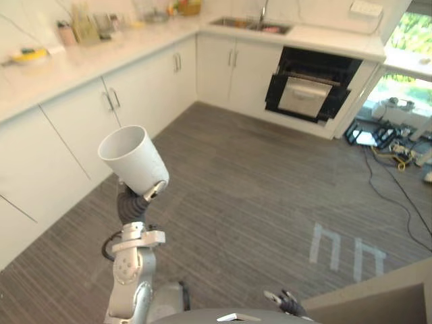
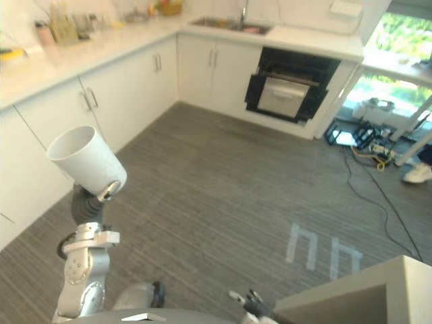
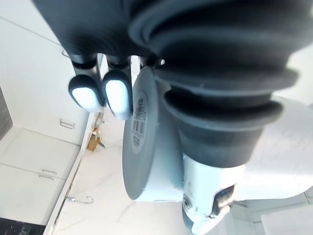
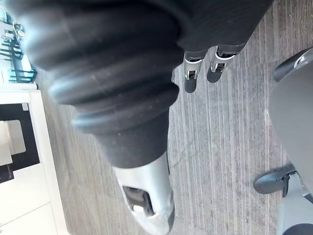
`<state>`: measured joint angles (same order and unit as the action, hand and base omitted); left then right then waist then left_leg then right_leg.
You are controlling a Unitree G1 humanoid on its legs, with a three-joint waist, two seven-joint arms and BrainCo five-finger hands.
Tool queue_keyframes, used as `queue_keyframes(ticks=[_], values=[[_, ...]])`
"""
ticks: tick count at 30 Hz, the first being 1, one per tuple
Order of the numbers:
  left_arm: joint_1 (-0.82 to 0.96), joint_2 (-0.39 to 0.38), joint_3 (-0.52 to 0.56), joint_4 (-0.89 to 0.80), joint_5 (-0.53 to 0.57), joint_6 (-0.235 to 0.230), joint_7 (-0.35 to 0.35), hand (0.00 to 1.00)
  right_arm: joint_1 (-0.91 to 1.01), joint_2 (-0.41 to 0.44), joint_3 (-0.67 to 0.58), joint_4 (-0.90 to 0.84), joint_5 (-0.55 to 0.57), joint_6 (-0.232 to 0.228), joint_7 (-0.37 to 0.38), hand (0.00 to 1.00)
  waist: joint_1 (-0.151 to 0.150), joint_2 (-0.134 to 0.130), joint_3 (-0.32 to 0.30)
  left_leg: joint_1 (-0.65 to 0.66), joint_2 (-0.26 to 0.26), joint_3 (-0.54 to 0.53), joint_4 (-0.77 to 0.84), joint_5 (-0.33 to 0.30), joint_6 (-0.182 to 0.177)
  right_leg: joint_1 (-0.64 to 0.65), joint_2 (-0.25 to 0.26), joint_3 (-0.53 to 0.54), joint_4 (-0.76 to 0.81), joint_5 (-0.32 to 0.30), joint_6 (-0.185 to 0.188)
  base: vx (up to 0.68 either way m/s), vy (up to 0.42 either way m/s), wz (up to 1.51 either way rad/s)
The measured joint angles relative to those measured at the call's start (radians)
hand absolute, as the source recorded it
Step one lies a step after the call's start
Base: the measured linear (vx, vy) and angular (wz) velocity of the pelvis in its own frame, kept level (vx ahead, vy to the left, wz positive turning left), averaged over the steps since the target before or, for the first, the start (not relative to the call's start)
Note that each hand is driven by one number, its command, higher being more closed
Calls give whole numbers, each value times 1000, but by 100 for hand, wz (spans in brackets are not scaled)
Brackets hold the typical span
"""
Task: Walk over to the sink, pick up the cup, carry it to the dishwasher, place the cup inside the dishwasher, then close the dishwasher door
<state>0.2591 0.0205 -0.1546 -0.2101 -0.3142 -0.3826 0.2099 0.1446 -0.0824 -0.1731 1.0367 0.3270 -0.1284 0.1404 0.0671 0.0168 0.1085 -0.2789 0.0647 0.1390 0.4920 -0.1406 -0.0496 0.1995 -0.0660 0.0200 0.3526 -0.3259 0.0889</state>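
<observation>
One white cup [image 1: 133, 158] sits tilted in the left hand [image 3: 117, 91], fingers curled round it; the right hand [image 4: 190, 74] hangs low, fingers relaxed, empty.

Bright daylight — window [image 1: 413, 32] at right, countertop [image 1: 88, 62] glare

Cup [image 1: 133, 158] at left; dishwasher [image 1: 307, 91] far ahead, sink [image 1: 250, 25] in counter [image 1: 331, 39] beside it.

White cabinets [image 1: 81, 128] lining a kitchen corner.
Cables [image 1: 395, 150] are trailing across the grey striped floor [image 1: 256, 189] beside a bright window [image 1: 413, 30].
</observation>
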Motion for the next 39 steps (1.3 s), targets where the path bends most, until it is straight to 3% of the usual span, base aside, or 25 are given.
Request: queue_keyframes(ticks=[2,3,4,5,6,8,9,11,12,15,17,20,22,23,25,27,28,29,31,33,35,36,37,38,39], values=[[2,11,-18,2,-2,1,-13,100,-7,7,-11,8,-2,2,-14,0,-10,-25,-14,17,-30,0,28,-32,57,-55,-14,35,137,12,26,321,128,3],[-1,23,-31,2,-21,2,-42,100,4,19,-42,43,-5,0,-16,0,-10,-45,-47,56,-75,4,-32,-32,63,-83,-40,65,201,41,80,269,141,7],[-2,23,-33,1,-24,2,-46,100,6,19,-46,46,-5,0,-17,0,-10,-46,-57,63,-83,4,-46,-32,63,-91,-43,69,214,50,96,286,131,-20],[-13,22,-39,-10,-35,4,-51,100,8,18,-64,54,-6,0,-17,0,-7,-48,-73,94,-97,13,-86,-27,83,-141,-55,92,312,99,188,198,106,-46],[-21,41,-48,-55,-36,16,-50,100,8,34,-85,48,-12,-2,-16,0,-8,-66,-63,141,-117,41,-123,-32,92,-217,-86,95,462,168,197,239,125,-56],[-35,61,-74,-91,-36,41,-40,100,14,45,-103,36,-11,-19,-13,0,-23,-77,-49,250,-151,59,-206,-34,105,-307,-136,66,659,317,157,262,101,-41],[-53,58,-104,-94,-33,56,-28,100,23,44,-105,18,-10,-31,-12,0,-37,-74,-46,312,-150,53,-243,-34,139,-350,-123,27,732,300,103,257,71,-27],[-90,58,-148,-91,-33,64,-5,100,47,52,-103,-10,-6,-53,-13,0,-51,-64,-48,373,-129,41,-285,-47,148,-435,-90,-55,749,196,18,204,-3,-4],[-107,58,-165,-90,-33,67,-3,100,47,57,-103,-23,1,-64,-14,0,-63,-61,-49,382,-122,27,-292,-53,148,-462,-83,-96,720,169,5,232,-53,41],[-172,47,-208,-58,-33,69,-19,100,68,67,-109,-43,34,-98,-20,0,-95,-49,-44,421,-81,-23,-330,-74,136,-534,-73,-249,329,152,-27,378,-121,60],[-185,34,-210,-10,-35,68,-27,100,102,63,-116,-40,62,-118,-21,0,-95,-17,-36,475,-31,-50,-313,-131,79,-506,-31,-226,-56,258,-28,486,-178,40],[-185,34,-208,14,-36,57,-37,100,119,56,-105,-41,64,-125,-19,0,-95,-10,-30,558,4,-61,-293,-230,29,-485,-18,-157,-222,311,-13,633,-270,16],[-176,11,-209,57,-37,47,-49,100,118,26,-101,-43,70,-124,-19,0,-107,31,-33,625,62,-65,-255,-260,11,-485,22,-171,-98,403,-33,718,-287,15],[-169,8,-216,62,-36,46,-68,100,116,28,-96,-53,74,-122,-18,0,-120,32,-32,622,74,-82,-185,-223,24,-484,20,-185,-26,419,-61,692,-308,23],[-152,-9,-222,52,-36,45,-82,100,123,8,-86,-83,76,-110,-19,0,-128,56,-35,599,109,-86,-69,-160,21,-466,47,-200,30,333,-75,639,-314,-1],[-148,-35,-213,30,-35,44,-81,100,120,-12,-74,-105,62,-84,-19,0,-122,81,-21,476,161,-104,248,51,-70,-402,91,-200,45,248,-94,668,-281,-18],[-142,-45,-206,26,-34,42,-78,100,118,-13,-72,-126,60,-79,-20,0,-121,87,-12,382,175,-141,413,240,-118,-361,106,-193,40,218,-105,556,-187,-5],[-132,-69,-200,24,-27,42,-66,100,118,-21,-66,-135,59,-73,-19,0,-118,95,2,238,164,-182,675,287,-124,-297,120,-193,20,188,-117,599,-166,-12],[-93,-70,-170,24,-7,43,-46,100,125,-28,-41,-133,58,-73,-19,0,-80,80,13,77,127,-154,887,234,-91,-186,124,-165,-42,163,-123,478,-126,-43],[-53,-69,-102,15,-7,34,-39,100,117,-32,23,-159,59,-95,-14,0,-21,56,11,-87,148,-44,756,107,-45,-60,123,-123,-140,163,-104,564,-82,-67],[-37,-68,-74,2,-8,31,-42,100,92,-32,54,-175,61,-103,-14,0,-6,43,9,-121,168,18,550,56,-19,-16,123,-108,-168,157,-88,547,-6,-37],[-28,-68,-64,-6,-8,29,-43,100,82,-29,56,-190,62,-103,-16,0,-4,40,9,-118,170,42,444,47,-10,-3,122,-101,-177,153,-81,574,58,-38],[-12,-68,-55,-25,-8,23,-43,100,66,-23,62,-219,67,-105,-17,0,-5,37,8,-83,156,82,181,52,0,17,119,-87,-185,140,-61,581,106,-30],[1,-68,-55,-45,-7,15,-44,100,55,-20,61,-242,72,-109,-18,0,-9,37,7,-40,127,75,-88,90,12,41,113,-80,-184,122,-36,585,138,-28],[2,-67,-58,-52,-7,8,-43,100,51,-15,61,-244,76,-111,-17,0,-10,34,5,-17,110,62,-198,119,7,52,105,-71,-183,106,-30,572,195,-34]])
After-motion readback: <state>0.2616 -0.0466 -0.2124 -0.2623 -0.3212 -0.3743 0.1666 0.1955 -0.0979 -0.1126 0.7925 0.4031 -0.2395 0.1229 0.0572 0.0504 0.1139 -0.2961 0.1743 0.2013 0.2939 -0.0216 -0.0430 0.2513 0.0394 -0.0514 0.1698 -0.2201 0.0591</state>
